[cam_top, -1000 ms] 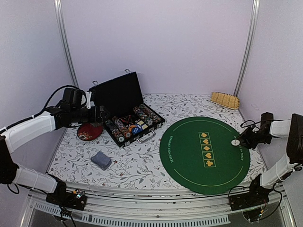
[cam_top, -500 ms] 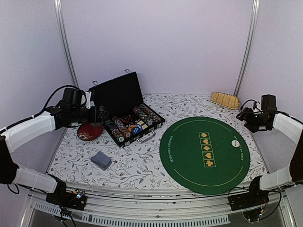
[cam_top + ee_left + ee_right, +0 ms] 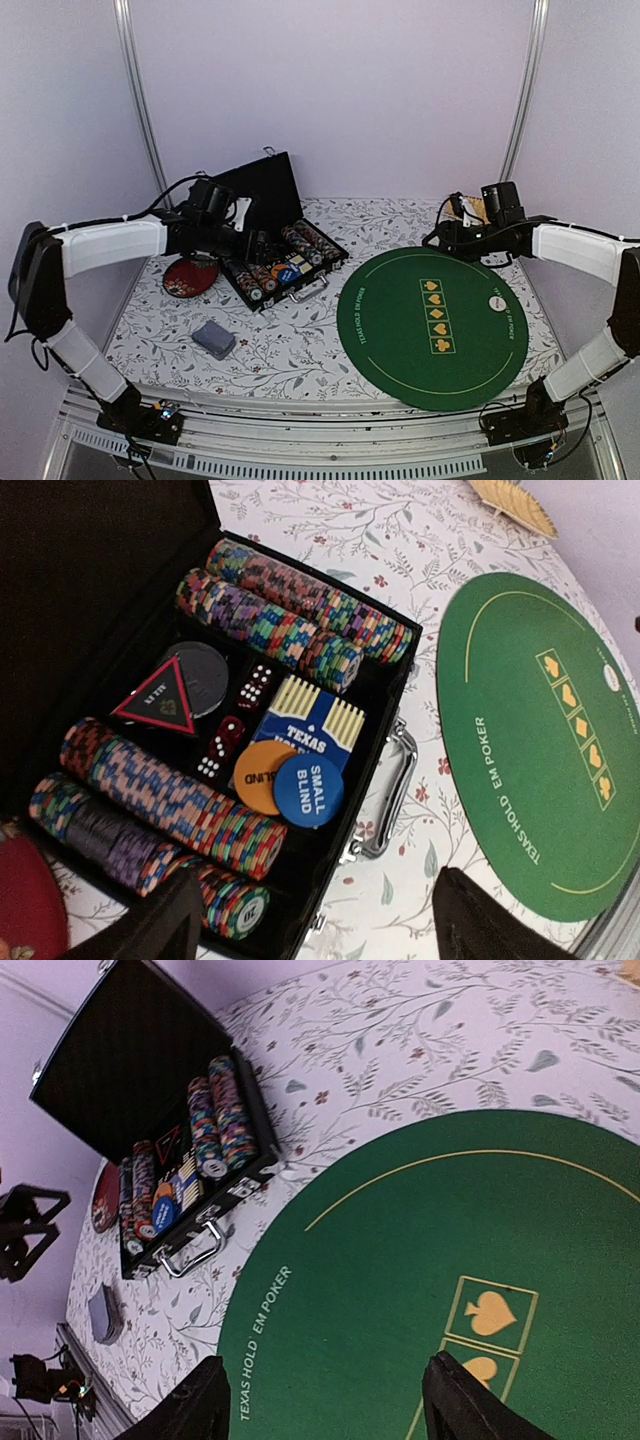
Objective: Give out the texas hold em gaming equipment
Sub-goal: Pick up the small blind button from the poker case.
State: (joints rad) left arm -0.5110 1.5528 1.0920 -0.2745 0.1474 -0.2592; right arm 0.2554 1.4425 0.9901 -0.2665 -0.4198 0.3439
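Four rows of poker chips (image 3: 290, 620) lie just ahead of the left pincer (image 3: 318, 880), long axes slanting across it; it gapes wide, holding nothing, the right pincer (image 3: 328, 1362) likewise.

Robotics lab booth, plain lilac wall panels (image 3: 330, 90), aluminium posts (image 3: 135, 90), left arm (image 3: 105, 245) and right arm (image 3: 575, 248) bolted at a floral-clothed desk (image 3: 300, 345).

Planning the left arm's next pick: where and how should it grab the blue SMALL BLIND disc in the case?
Take the blue SMALL BLIND disc by its rim, from straight above. It lies flat and topmost, overlapping the orange disc and the card box, so its edge looks exposed. The chip row and the case wall sit close, so a sideways approach is probably blocked.
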